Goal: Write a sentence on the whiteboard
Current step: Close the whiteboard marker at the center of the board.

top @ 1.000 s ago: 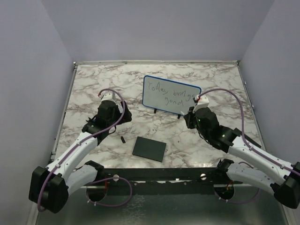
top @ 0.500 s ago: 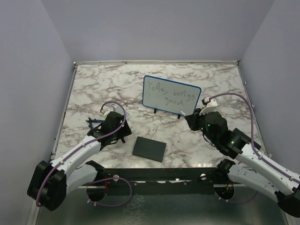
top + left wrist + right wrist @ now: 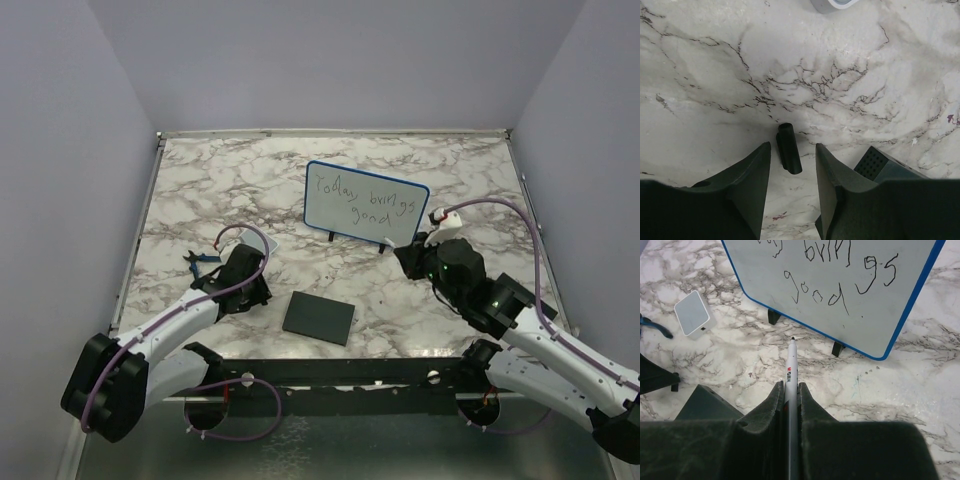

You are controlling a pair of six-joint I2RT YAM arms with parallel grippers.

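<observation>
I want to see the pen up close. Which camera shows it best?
The right wrist view: the pen runs up the middle, gripped by the right gripper, its tip pointing at the whiteboard. The top external view shows only a tiny pale sliver of it beside the board. The left wrist view doesn't show it.

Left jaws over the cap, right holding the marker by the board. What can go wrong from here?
1. The cap lies slightly skewed between the jaws of the open left gripper; closing may skid it across the table.
2. The right gripper holds the uncapped marker tip-first near the whiteboard; a forward slip might smear the sentence or tip the board on its small feet.
</observation>
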